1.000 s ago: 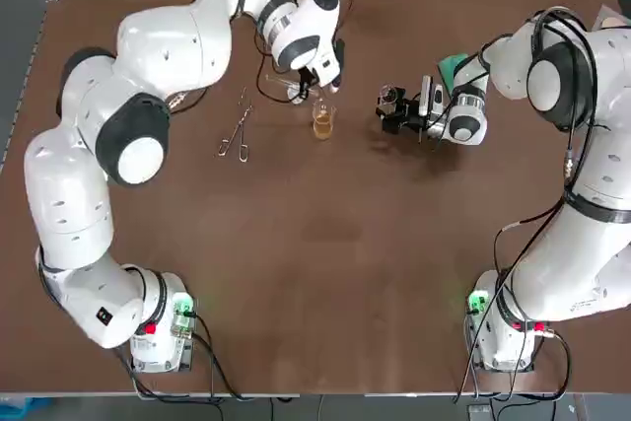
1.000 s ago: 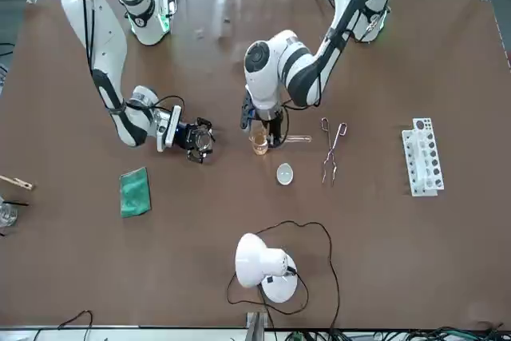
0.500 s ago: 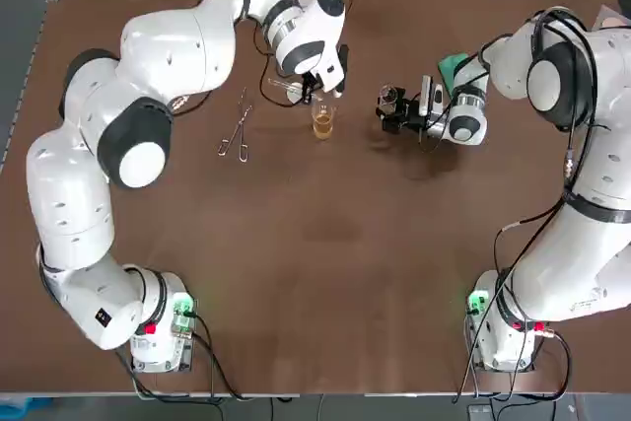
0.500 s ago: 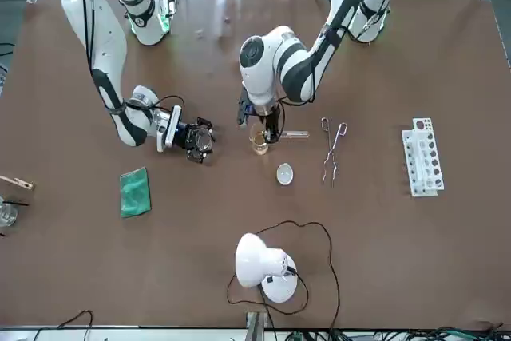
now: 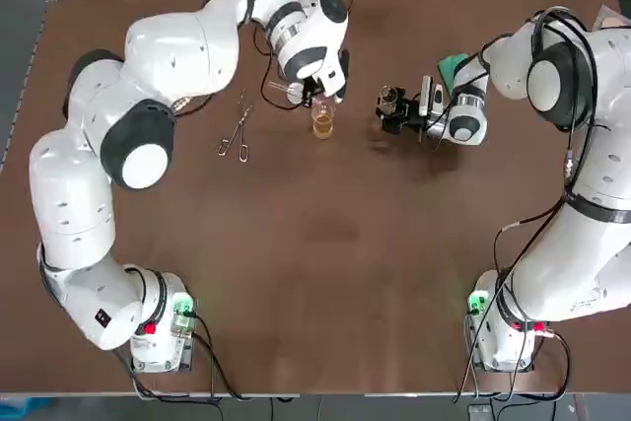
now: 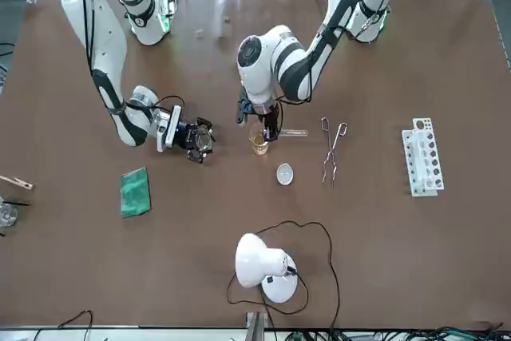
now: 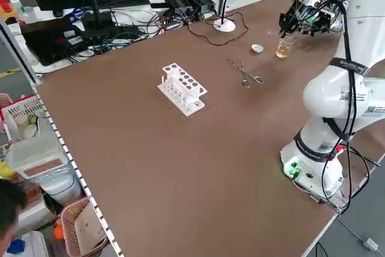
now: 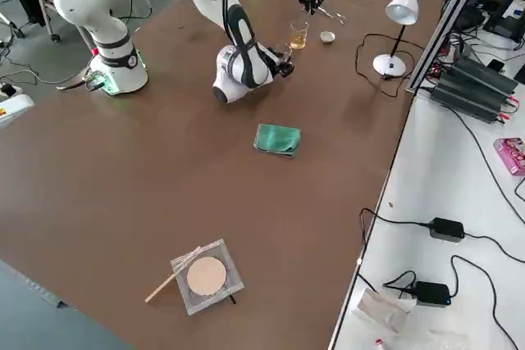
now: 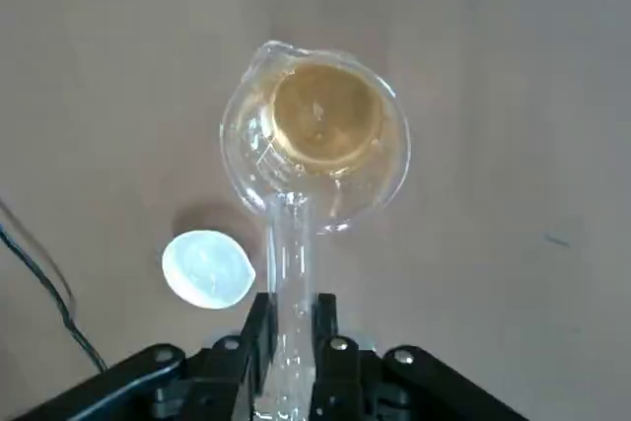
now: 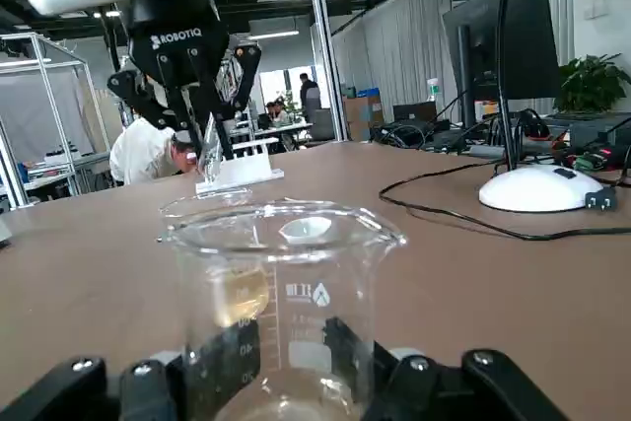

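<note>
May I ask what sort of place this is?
Likely a robotics lab staged as a chemistry bench: a test-tube rack, an amber-filled beaker, the left hand gripping a test tube, the right hand a clear beaker.

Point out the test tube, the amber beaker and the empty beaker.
test tube [image 9: 289,268], left wrist view, mid-length of the glass
amber beaker [image 5: 322,125], top view, the liquid inside
empty beaker [image 10: 286,288], right wrist view, front wall

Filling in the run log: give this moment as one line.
left tool: shut on test tube, its end over amber beaker | right tool: shut on clear beaker
</note>
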Robot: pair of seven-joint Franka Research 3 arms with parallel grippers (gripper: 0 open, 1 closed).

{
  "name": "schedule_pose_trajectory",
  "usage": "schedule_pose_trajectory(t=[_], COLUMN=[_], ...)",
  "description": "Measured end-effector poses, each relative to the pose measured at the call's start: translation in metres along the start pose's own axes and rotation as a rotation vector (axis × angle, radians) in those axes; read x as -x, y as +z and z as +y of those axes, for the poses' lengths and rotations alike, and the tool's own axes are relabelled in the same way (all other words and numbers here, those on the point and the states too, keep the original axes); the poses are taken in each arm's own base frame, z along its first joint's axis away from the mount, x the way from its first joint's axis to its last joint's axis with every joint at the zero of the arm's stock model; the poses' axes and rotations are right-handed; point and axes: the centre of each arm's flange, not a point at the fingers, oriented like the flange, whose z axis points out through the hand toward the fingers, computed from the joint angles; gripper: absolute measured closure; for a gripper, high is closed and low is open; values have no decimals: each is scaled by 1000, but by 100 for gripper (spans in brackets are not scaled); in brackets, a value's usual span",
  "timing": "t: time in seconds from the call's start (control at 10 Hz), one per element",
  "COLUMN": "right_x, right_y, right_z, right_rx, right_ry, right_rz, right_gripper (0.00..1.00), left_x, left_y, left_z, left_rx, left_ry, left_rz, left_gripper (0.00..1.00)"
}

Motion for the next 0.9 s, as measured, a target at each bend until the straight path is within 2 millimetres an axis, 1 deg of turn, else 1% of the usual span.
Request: schedule_pose_trajectory(t=[0.2, 0.3, 0.7, 0.9], right_x=[0, 0, 0, 0], right_y=[0, 0, 0, 0], right_z=[0, 0, 0, 0], right_rx=[0, 0, 0, 0], right_ry=[0, 0, 0, 0], right_rz=[0, 0, 0, 0], right_gripper=[62, 62, 62, 62], left_x=[-13, -16, -8, 3], left_y=[5, 4, -3, -6], left_z=[9, 11, 1, -9], left_rx=[5, 6, 8, 7], left_ry=[-3, -1, -21, -41], left_rz=[-25, -33, -55, -73], left_gripper=[79, 79, 79, 79])
